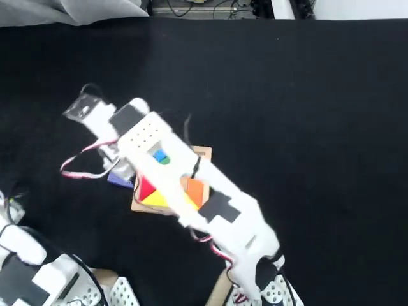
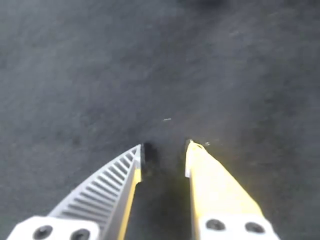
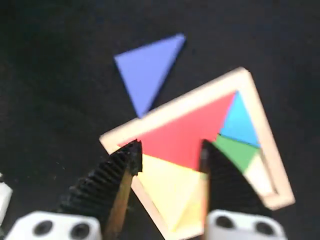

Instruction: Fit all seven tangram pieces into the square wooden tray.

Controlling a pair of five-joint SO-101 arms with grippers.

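Note:
The square wooden tray [image 3: 187, 100] lies under my right gripper [image 3: 169, 152], which hovers open just above it. Inside the tray I see a red triangle [image 3: 185, 132], a yellow triangle [image 3: 167, 182], a blue piece [image 3: 239, 125] and a green piece [image 3: 237, 152]. A purple-blue triangle [image 3: 147, 70] lies on the cloth just outside the tray's edge. From above, the right arm crosses the tray [image 1: 203, 153], with red [image 1: 145, 188], yellow [image 1: 159, 199] and orange [image 1: 194, 191] pieces showing, and the purple-blue triangle [image 1: 120, 180] beside it. My left gripper [image 2: 166, 149] is open over bare black cloth.
A black cloth [image 1: 306, 115] covers the whole table. The left arm [image 1: 32, 268] sits folded at the near left corner. Red and white cables [image 1: 80, 167] loop off the right arm's wrist, close to the purple-blue triangle.

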